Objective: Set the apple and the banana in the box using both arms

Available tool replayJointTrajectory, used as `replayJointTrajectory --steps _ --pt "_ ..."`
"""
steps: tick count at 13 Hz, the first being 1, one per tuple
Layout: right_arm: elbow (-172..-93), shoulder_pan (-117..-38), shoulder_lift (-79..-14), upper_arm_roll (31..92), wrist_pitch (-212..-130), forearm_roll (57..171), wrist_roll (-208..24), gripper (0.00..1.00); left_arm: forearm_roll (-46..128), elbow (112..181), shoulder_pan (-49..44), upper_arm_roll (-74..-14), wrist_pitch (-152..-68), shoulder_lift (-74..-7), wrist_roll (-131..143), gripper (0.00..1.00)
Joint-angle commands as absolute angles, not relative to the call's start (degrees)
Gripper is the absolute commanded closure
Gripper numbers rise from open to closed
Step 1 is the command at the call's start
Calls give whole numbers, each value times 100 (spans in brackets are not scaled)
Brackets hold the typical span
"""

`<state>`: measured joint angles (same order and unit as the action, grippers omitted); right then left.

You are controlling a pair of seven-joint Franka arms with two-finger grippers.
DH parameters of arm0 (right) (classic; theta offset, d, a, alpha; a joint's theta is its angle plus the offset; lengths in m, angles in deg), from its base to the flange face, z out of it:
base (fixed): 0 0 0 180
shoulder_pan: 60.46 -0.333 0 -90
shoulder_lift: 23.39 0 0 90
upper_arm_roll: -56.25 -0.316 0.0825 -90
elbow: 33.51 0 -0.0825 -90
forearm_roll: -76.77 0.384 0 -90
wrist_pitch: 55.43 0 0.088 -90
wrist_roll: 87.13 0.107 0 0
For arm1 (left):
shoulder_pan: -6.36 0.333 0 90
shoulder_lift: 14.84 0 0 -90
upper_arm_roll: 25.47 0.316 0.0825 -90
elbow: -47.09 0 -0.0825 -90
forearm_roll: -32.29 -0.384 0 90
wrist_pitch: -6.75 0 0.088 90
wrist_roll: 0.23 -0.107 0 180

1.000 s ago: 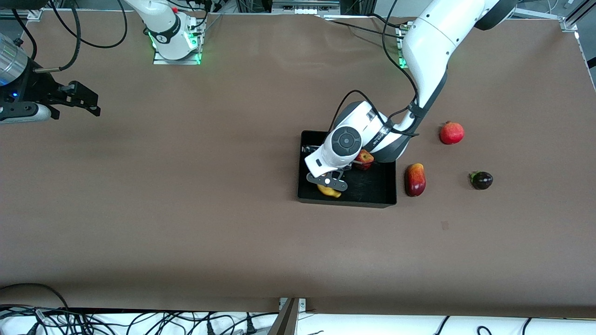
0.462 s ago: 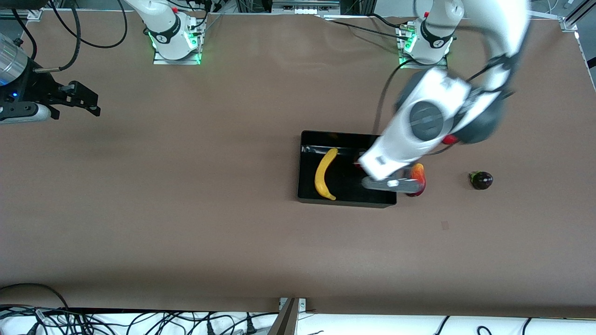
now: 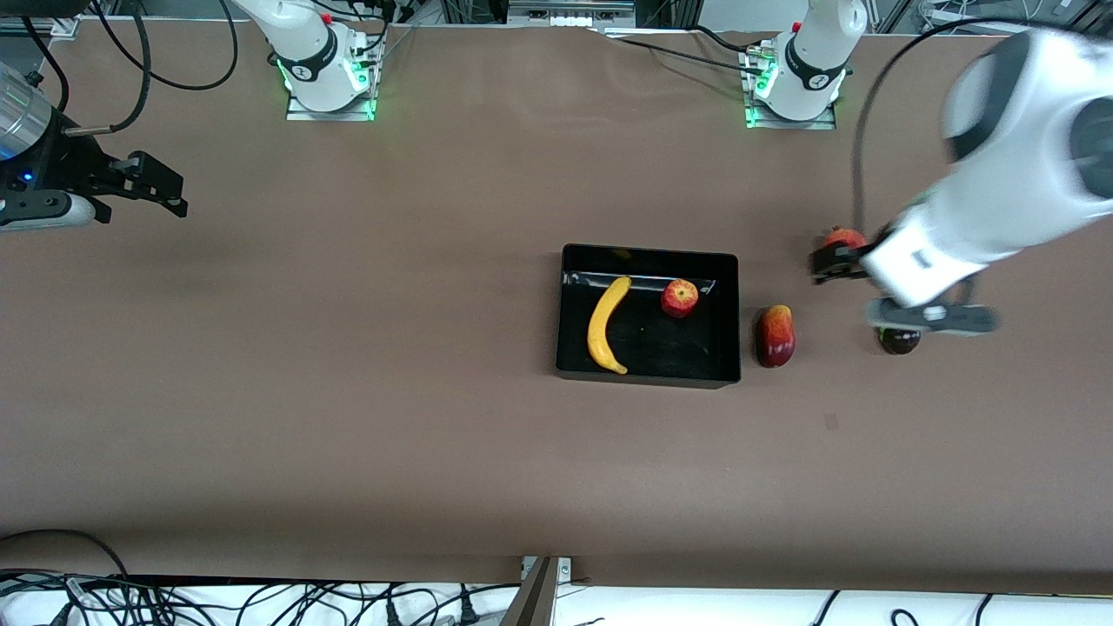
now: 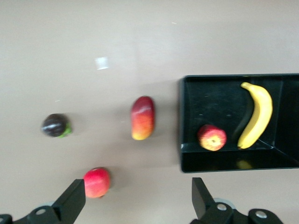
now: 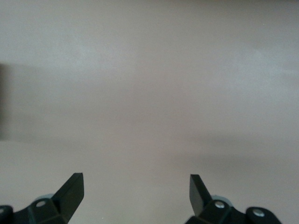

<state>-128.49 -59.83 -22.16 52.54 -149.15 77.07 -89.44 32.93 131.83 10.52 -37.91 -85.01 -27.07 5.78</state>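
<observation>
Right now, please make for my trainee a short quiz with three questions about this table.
1. True or false: the banana and the apple both lie in the box.
2. Which fruit lies on the table beside the box, toward the left arm's end? A) mango B) lemon C) pear
3. Fill in: the left gripper is ____ and holds nothing.

Key:
1. True.
2. A, the mango.
3. Open. The right gripper, waiting over bare table, is open too.
</observation>
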Motion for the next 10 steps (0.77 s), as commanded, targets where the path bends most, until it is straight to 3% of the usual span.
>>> replayJointTrajectory --steps 1,3,10 --pt "-12817 -5914 -2189 5185 -14894 7642 -8941 0 3519 14094 856 -3058 -8579 -1715 241 0" --pt "-12817 -5914 -2189 5185 -14894 7642 -8941 0 3423 14534 391 -2636 -8702 -1362 153 0" --pt "-12817 -5914 -2189 5185 -14894 7642 -8941 0 3264 14562 337 -2608 -8729 -1344 170 0"
